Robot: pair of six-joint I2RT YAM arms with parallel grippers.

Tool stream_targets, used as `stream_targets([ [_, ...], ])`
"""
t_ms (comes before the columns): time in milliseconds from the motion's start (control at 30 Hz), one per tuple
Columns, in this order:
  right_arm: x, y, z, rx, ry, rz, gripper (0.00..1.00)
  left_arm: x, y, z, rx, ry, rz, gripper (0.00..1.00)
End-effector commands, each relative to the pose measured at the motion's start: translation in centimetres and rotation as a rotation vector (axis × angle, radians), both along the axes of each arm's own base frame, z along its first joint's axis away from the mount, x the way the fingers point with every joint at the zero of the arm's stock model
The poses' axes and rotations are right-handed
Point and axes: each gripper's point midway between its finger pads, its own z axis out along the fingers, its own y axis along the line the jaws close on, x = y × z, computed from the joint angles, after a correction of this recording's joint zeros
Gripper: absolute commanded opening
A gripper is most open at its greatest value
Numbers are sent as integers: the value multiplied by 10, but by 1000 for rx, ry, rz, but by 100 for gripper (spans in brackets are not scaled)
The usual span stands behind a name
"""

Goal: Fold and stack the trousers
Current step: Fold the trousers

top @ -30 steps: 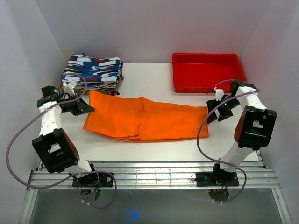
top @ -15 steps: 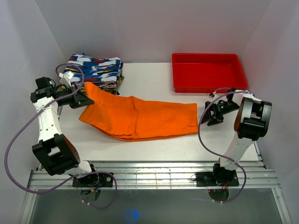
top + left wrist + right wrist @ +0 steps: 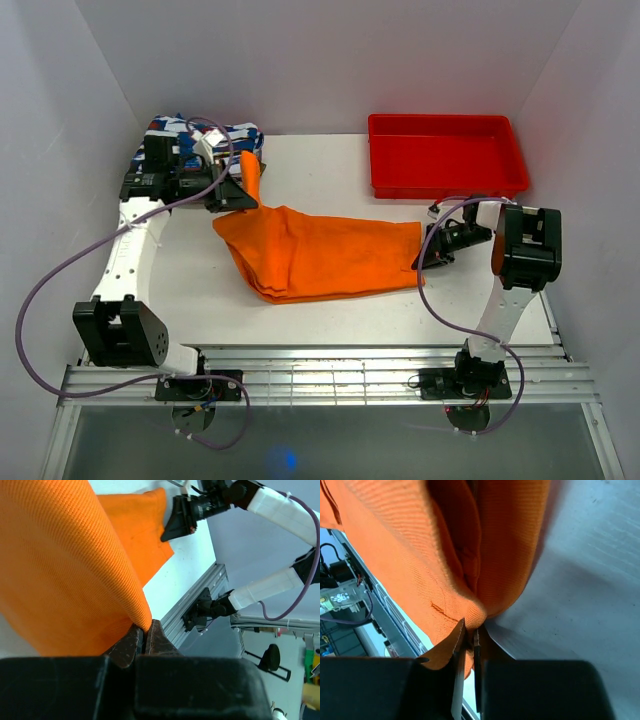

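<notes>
The bright-orange trousers (image 3: 320, 257) lie folded lengthwise across the middle of the white table. My left gripper (image 3: 243, 193) is shut on their left end and holds it lifted near the back left. In the left wrist view the orange cloth (image 3: 65, 570) hangs from between the closed fingertips (image 3: 159, 637). My right gripper (image 3: 424, 255) is shut on the right end of the trousers, low at the table. The right wrist view shows a fold of the orange cloth (image 3: 465, 565) pinched between the closed jaws.
A stack of blue, white and red patterned folded clothes (image 3: 190, 145) sits at the back left, just behind the left gripper. A red plastic tray (image 3: 445, 155) stands at the back right. White walls enclose the table on three sides.
The left gripper lifted the trousers' left end and carried it right and back. The right gripper moved in to the right end and shut on it.
</notes>
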Motion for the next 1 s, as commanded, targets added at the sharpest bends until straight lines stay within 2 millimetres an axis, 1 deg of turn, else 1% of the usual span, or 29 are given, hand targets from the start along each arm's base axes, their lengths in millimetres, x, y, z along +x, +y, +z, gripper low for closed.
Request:
stream_targets([
  [0, 5, 7, -3, 19, -25, 5, 8, -3, -42, 40, -65, -111, -32, 0],
  [33, 4, 9, -2, 22, -25, 8, 8, -1, -59, 34, -49, -83, -24, 0],
  [100, 3, 10, -1, 25, -25, 12, 8, 4, -80, 31, -30, -87, -20, 0],
  [133, 2, 11, -1, 28, -24, 13, 8, 1, -98, 32, -17, -101, -38, 0],
  [167, 2, 11, 0, 31, -24, 13, 8, 4, -109, 26, -18, -74, -41, 0],
  [200, 1, 11, 0, 32, -23, 13, 8, 6, -118, 26, -19, -81, -43, 0],
  [233, 1, 13, 0, 37, -26, 15, 8, 0, -134, 23, -16, -77, -71, 0],
  [267, 1, 13, 1, 42, -27, 15, 8, 3, -142, 19, -9, -65, -58, 0],
  [300, 1, 14, 2, 43, -31, 19, 8, 7, -151, 10, -4, -54, -66, 0],
  [333, 0, 15, 2, 46, -31, 20, 8, 1, -167, 5, 1, -44, -99, 0],
  [367, 0, 15, 2, 48, -31, 20, 8, 3, -174, 3, 3, -45, -98, 0],
  [400, 0, 15, 3, 51, -32, 21, 8, 2, -189, -8, 1, -18, -115, 0],
  [500, -1, 17, 4, 59, -30, 24, 8, 5, -212, -19, -16, 12, -122, 0],
  [533, -1, 18, 4, 63, -32, 28, 8, 3, -225, -32, -7, 37, -139, 0],
  [600, -1, 19, 5, 67, -32, 30, 8, 5, -238, -40, -4, 48, -135, 0],
  [633, -2, 20, 6, 73, -30, 32, 8, 0, -250, -51, 3, 78, -146, 0],
  [700, -2, 21, 5, 76, -29, 34, 8, 0, -262, -54, 7, 78, -147, 0],
  [733, -2, 22, 6, 79, -29, 35, 8, -1, -270, -66, 24, 102, -143, 0],
  [767, -1, 23, 6, 82, -31, 37, 8, -2, -274, -70, 34, 113, -136, 0],
  [800, -2, 24, 5, 84, -25, 37, 8, -4, -281, -71, 37, 111, -139, 0],
  [833, -2, 25, 6, 87, -26, 40, 8, -1, -284, -81, 58, 122, -128, 0],
  [867, -2, 26, 6, 90, -25, 40, 8, -1, -286, -86, 70, 134, -121, 0],
  [900, -3, 26, 6, 94, -22, 40, 8, -2, -292, -85, 74, 132, -123, 0],
  [933, -4, 27, 5, 94, -20, 41, 8, -1, -294, -97, 100, 155, -115, 0],
  [967, -4, 27, 5, 95, -20, 43, 8, -2, -297, -99, 106, 161, -114, 0],
])
